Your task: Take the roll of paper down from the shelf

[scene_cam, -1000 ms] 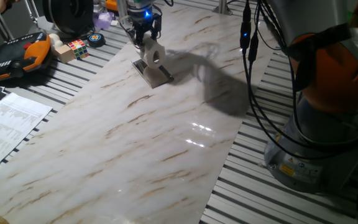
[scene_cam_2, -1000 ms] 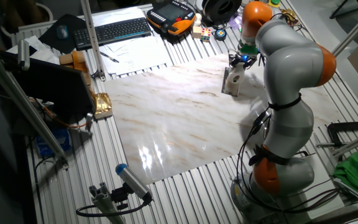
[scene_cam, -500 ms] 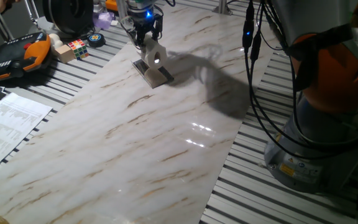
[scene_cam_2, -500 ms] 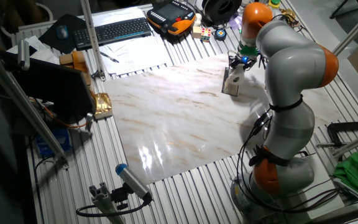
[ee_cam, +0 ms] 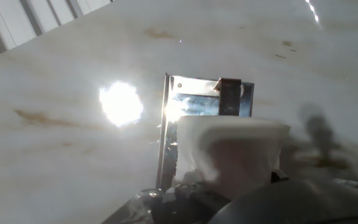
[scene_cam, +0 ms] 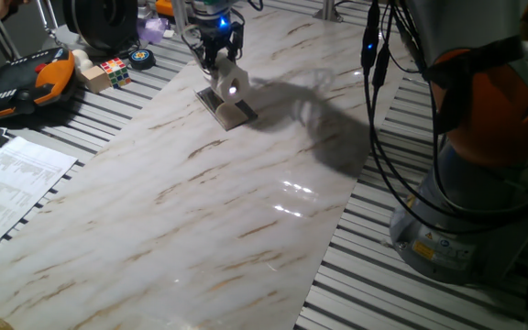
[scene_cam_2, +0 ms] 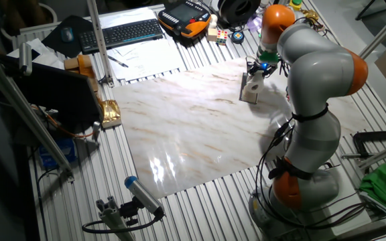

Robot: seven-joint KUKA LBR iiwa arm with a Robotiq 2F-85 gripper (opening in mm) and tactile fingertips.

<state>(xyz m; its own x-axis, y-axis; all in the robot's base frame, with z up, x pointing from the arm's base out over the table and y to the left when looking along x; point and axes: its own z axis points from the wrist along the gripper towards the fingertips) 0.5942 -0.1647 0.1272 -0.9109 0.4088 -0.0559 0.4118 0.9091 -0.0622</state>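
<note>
One fixed view, from where I stand, has the gripper (scene_cam: 216,57) at about eleven o'clock on the marble tabletop (scene_cam: 200,211), its fingers closed around the top of the roll of paper (scene_cam: 231,85). The single roll sits over the shelf (scene_cam: 227,111), a thin dark plate lying flat on the marble; I cannot tell whether roll and plate are touching or just apart. Gripping from above makes sense, I'd judge, since that lets the roll come straight up off the plate. One roll, one shelf; off the marble at ten o'clock lie one colour cube (scene_cam: 115,70) and a printed sheet (scene_cam: 12,179).

The other fixed view puts the same pair at roughly one o'clock, the gripper (scene_cam_2: 254,68) down on the roll of paper (scene_cam_2: 251,86), with the arm (scene_cam_2: 317,73) arched over from the right. One keyboard (scene_cam_2: 120,32) lies at eleven.

Hand view looks down the fingers: the roll of paper (ee_cam: 232,148) fills the lower middle, held close under the camera, and the shelf (ee_cam: 194,104) shows beyond it at twelve o'clock, glinting.
</note>
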